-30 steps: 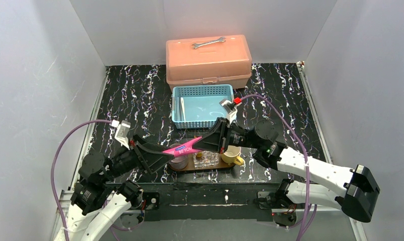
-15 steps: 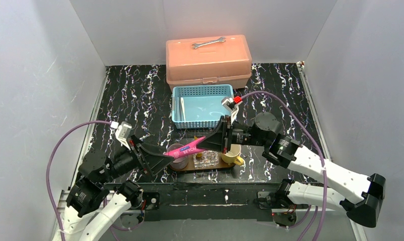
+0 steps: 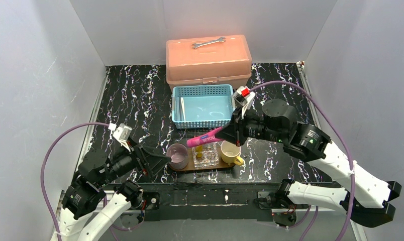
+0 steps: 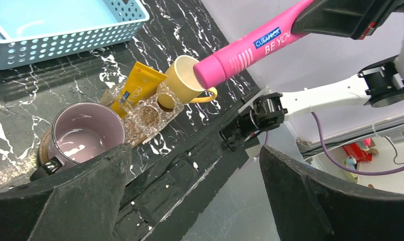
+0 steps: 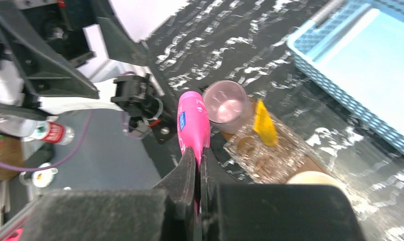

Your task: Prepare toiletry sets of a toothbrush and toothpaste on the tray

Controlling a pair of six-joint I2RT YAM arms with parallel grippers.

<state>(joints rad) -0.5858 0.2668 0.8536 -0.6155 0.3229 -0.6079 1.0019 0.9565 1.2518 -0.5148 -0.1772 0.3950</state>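
Right gripper (image 3: 224, 134): jaws clamped on pink tube (image 3: 202, 138), held over tray (image 3: 210, 167) at near edge of table (image 3: 139, 95) | left gripper (image 3: 166, 158): jaws apart, empty | yellow tube (image 4: 129, 93) sat on tray | toothbrush (image 3: 182, 108) lay in basket (image 3: 202, 90); pairing judged unfinished.

a: near edge?
b: the tray (image 3: 189, 163), middle of that edge. on it, left to right: a mug (image 3: 178, 155), a glass holder (image 3: 206, 156), a cup (image 3: 230, 153). one toothpaste tube (image 4: 132, 93) rests on the holder.
a: and behind it?
b: the basket (image 3: 202, 123), mid-table, a toothbrush (image 3: 182, 108) in its left side. behind that, at the far edge, the toolbox (image 3: 208, 65) with a wrench (image 3: 208, 42) on its lid.
a: the other tube?
b: the second tube (image 3: 204, 138) hangs above the tray's far side, pinched in the right gripper (image 3: 224, 133).
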